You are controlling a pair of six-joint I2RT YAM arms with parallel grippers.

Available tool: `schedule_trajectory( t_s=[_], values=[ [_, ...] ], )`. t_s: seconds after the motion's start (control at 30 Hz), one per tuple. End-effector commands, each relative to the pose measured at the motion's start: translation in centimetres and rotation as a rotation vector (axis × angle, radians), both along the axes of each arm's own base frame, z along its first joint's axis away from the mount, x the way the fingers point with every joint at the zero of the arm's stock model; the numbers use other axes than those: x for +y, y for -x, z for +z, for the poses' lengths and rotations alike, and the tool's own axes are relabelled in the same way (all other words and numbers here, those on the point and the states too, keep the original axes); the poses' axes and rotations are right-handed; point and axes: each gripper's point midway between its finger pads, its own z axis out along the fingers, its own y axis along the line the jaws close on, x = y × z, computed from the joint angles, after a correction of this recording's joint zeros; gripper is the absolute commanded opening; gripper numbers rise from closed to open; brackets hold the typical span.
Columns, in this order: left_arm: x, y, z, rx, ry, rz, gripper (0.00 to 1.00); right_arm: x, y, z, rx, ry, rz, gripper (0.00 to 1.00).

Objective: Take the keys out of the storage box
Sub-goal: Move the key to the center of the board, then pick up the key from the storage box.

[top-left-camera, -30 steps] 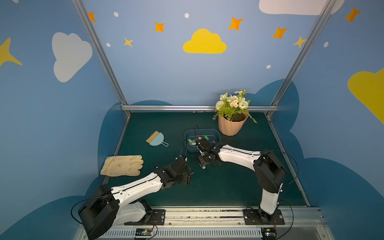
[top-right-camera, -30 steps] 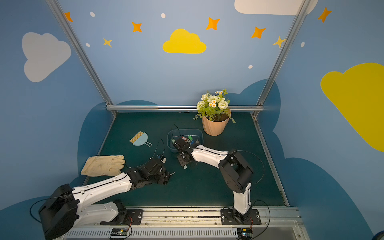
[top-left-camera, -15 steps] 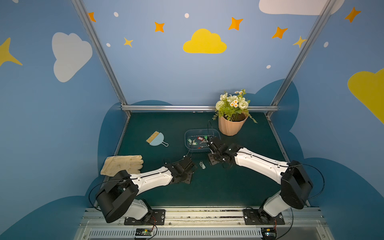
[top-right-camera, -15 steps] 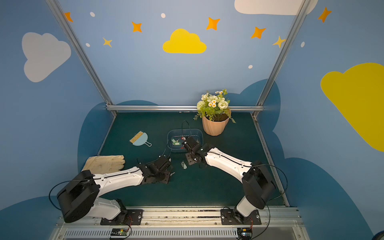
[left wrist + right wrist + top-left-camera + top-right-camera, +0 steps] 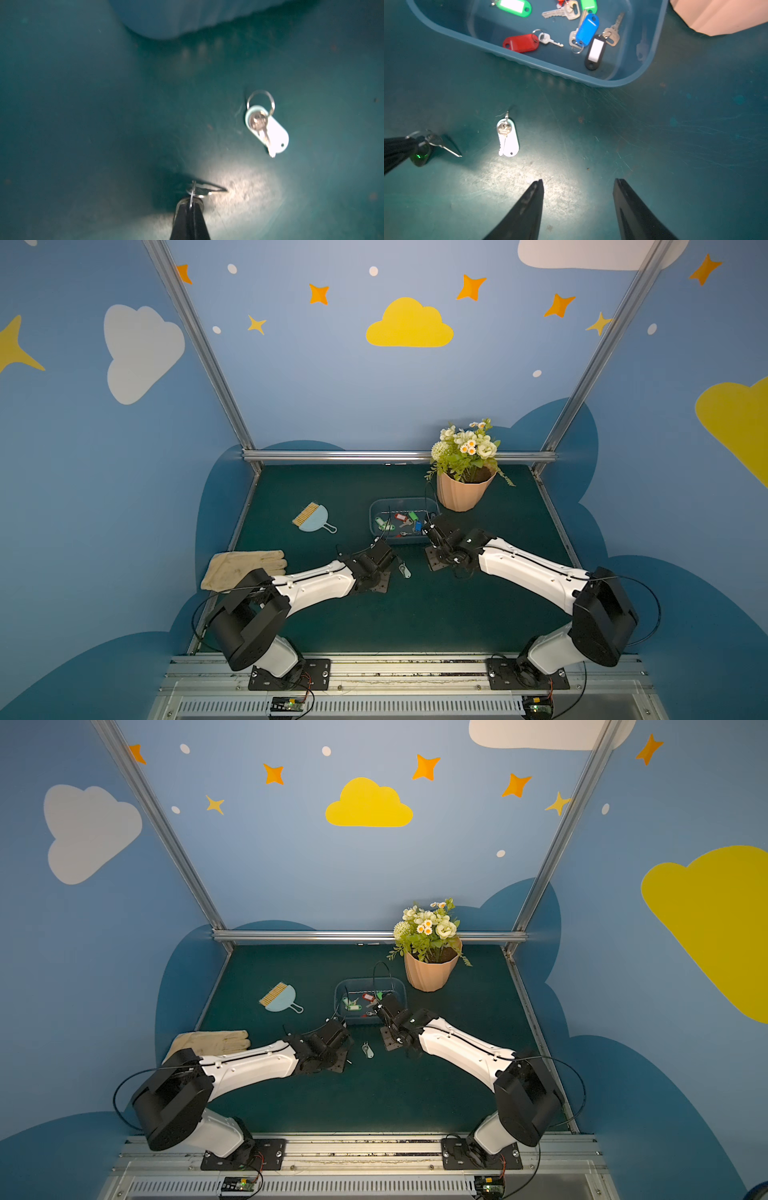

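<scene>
Green-tagged key is outside the storage box, pinched by the left gripper low over the table.

You are at the set-down step for this key. The jaws are pressed together on its ring, tag and blade hanging beneath, near the white-tagged key that lies flat on the table in front of the box. Next move, as I judge it: part the left jaws so the key drops clear of the white tag, then go into the box for the keys lying inside. The right gripper is spread and empty over bare table near the box's front rim. Both forearms reach low and forward, wrists converging before the box.
</scene>
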Motion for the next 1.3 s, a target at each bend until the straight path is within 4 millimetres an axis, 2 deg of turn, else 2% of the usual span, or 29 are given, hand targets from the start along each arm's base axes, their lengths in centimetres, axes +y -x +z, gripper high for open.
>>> schedule_trajectory(
  t_s=[0.0, 0.13, 0.17, 0.3, 0.33, 0.4, 0.43, 0.53, 0.67, 0.8, 0.9, 1.0, 1.17, 1.27],
  values=[
    [0.3, -1.7, 0.4, -0.020, -0.006, 0.023, 0.02, -1.2, 0.2, 0.3, -0.007, 0.009, -0.028, 0.59],
    [0.0, -2.4, 0.3, -0.007, 0.024, 0.016, 0.05, -1.6, 0.4, 0.3, -0.005, 0.007, -0.032, 0.60],
    [-0.1, -2.5, 0.2, -0.006, 0.025, 0.013, 0.11, -1.7, 0.4, 0.4, -0.007, 0.004, -0.035, 0.60],
    [-0.4, -2.7, 0.0, 0.010, 0.025, 0.011, 0.23, -2.0, 0.5, 0.7, -0.010, -0.008, -0.039, 0.60],
    [-0.4, -2.6, 0.1, 0.011, 0.025, 0.011, 0.28, -2.0, 0.6, 0.8, -0.010, -0.015, -0.037, 0.60],
    [-0.2, -2.5, 0.6, 0.008, 0.029, 0.015, 0.48, -1.9, 0.6, 1.3, -0.012, -0.036, -0.034, 0.61],
    [-0.1, -2.4, 1.1, 0.002, 0.035, 0.014, 0.54, -1.7, 0.6, 1.7, -0.013, -0.050, -0.031, 0.62],
    [0.6, -2.1, 3.3, -0.043, 0.044, 0.015, 0.75, -0.8, 0.2, 3.1, -0.022, -0.095, -0.008, 0.62],
    [1.9, -2.3, 7.4, -0.130, 0.100, 0.025, 1.00, 1.0, -1.9, 5.0, -0.078, -0.138, -0.009, 0.63],
    [2.4, -3.7, 12.0, -0.263, 0.245, 0.018, 1.00, 3.5, -4.9, 6.3, -0.104, -0.160, 0.013, 0.64],
    [3.2, -5.4, 15.1, -0.358, 0.331, 0.032, 1.00, 5.3, -7.6, 6.1, -0.111, -0.145, 0.018, 0.64],
    [4.6, -7.5, 17.2, -0.410, 0.363, 0.066, 1.00, 7.1, -10.0, 5.0, -0.091, -0.118, 0.020, 0.63],
    [7.1, -11.4, 18.3, -0.373, 0.424, 0.153, 1.00, 8.8, -13.1, 3.3, -0.014, -0.100, 0.002, 0.61],
    [7.9, -13.3, 18.3, -0.306, 0.462, 0.199, 1.00, 8.2, -14.5, 2.8, 0.069, -0.122, -0.064, 0.59]
  ],
)
